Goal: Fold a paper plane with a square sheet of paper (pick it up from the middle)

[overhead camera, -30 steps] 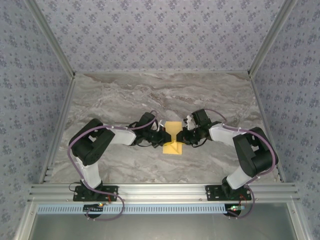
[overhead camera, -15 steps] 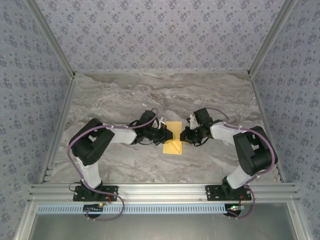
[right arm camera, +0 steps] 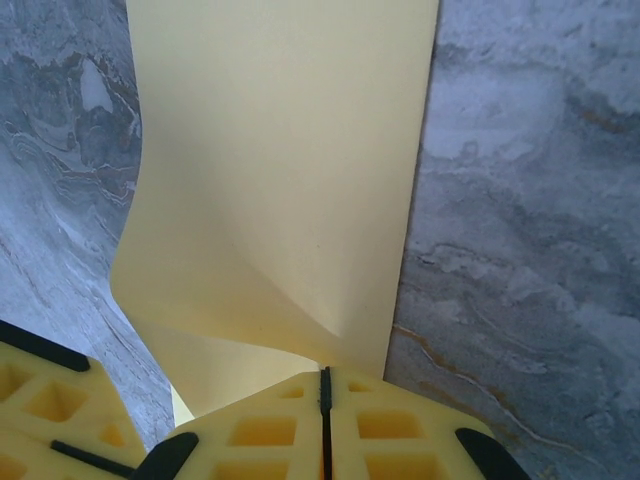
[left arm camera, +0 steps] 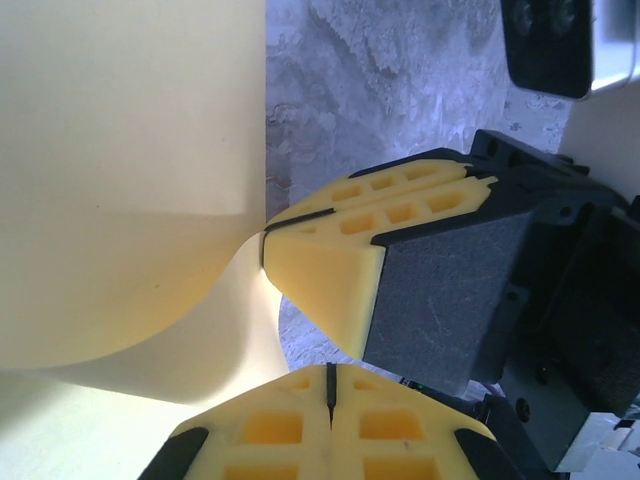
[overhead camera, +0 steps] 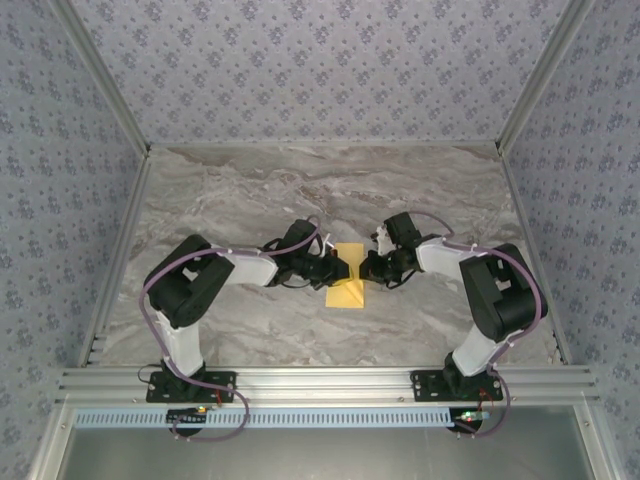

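The square sheet of paper (overhead camera: 347,291) is yellow and sits at the table's middle, bowed up between the two grippers. My right gripper (overhead camera: 365,269) comes from the right and is shut on the sheet's raised edge; in the right wrist view the paper (right arm camera: 280,150) curls up into the closed jaws (right arm camera: 325,372). My left gripper (overhead camera: 337,270) comes from the left, tip to tip with the right one. In the left wrist view its jaws (left arm camera: 328,368) are shut, the paper (left arm camera: 120,150) runs past their left side, and none shows in the slit. The right gripper's fingers (left arm camera: 330,270) sit just ahead.
Grey marbled table (overhead camera: 300,190) with patterned walls on three sides and an aluminium rail (overhead camera: 320,380) along the near edge. Both forearms lie low across the table's middle, elbows out toward the sides.
The left gripper has slid right, up to the paper's middle. The right arm's elbow has swung slightly inward. The sheet looks more bowed between the tips.
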Robot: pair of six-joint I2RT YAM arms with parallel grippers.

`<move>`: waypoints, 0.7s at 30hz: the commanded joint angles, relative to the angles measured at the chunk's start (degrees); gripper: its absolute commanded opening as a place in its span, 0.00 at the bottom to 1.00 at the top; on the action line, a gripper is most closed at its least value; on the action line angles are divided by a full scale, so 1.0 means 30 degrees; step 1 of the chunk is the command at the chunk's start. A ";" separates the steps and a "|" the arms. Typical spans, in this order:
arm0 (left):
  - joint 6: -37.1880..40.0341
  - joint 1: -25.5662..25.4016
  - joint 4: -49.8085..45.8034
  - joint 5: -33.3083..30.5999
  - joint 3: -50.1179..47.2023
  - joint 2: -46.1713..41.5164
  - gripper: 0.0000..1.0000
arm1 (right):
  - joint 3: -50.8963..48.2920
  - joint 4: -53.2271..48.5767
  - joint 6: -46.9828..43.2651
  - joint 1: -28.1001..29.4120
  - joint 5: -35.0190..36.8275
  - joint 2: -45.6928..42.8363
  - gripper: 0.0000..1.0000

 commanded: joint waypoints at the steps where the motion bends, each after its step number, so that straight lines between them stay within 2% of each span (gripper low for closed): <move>1: 0.0537 -0.0168 -0.0331 -0.0066 0.0578 0.0316 0.01 | 0.0535 -0.0680 -0.0548 -0.0096 0.0278 0.0441 0.08; 21: 0.0860 -0.0261 -0.0939 -0.0380 0.0637 0.1110 0.01 | 0.0824 -0.1128 -0.0829 -0.0070 0.0628 0.0881 0.08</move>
